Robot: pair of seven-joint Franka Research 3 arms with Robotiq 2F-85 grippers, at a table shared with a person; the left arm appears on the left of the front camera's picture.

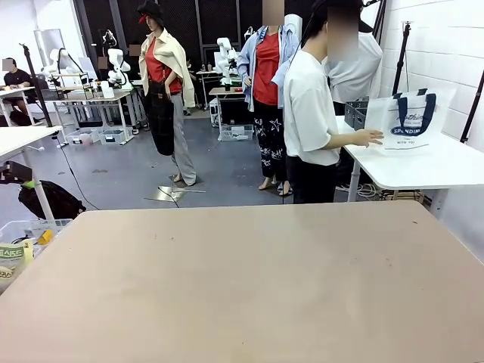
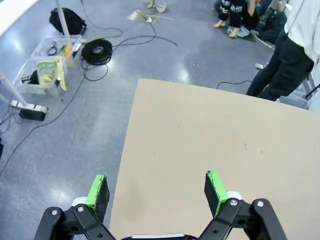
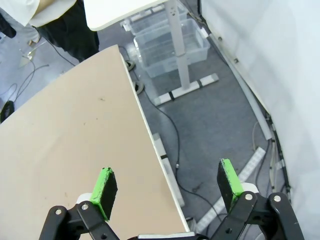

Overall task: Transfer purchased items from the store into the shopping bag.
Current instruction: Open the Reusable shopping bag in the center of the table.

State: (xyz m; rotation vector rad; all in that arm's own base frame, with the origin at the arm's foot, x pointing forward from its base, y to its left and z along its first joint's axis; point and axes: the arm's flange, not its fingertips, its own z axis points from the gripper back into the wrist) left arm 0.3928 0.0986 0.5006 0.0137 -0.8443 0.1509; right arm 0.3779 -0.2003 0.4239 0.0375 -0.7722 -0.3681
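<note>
Jaws both gape, well apart from the shopping bag [image 1: 409, 121].

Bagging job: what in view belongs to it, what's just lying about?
Job: shopping bag upright on the white side table, person's hand beside it; beige work table.
Lying about: coiled black cable; clear floor bin holding a green packet; black bag; clear storage bins under the side table.

Beige table [image 1: 249, 287], white shopping bag [image 1: 408, 119] with navy handles [image 1: 429, 112], white shirt [image 1: 306, 106] over black trousers [image 1: 310, 180]
</note>
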